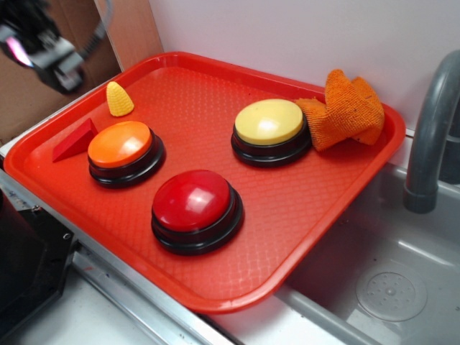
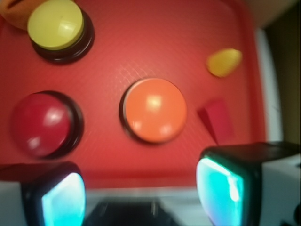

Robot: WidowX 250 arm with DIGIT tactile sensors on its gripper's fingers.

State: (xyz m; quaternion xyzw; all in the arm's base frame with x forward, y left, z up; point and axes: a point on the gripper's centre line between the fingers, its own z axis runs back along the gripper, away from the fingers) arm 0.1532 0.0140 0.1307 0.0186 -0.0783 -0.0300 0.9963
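Red tray (image 1: 323, 208) below me; my end effector (image 2: 141, 190) hangs over its edge, fingers apart, nothing between them. Orange button (image 2: 154, 109) lies straight ahead, centred on the gap. Red wedge (image 2: 217, 117) sits just beside it, yellow cone (image 2: 224, 61) farther off.

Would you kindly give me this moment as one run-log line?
gripper: open, raised, touching nothing | nearest: orange button, red wedge | nearby: yellow cone
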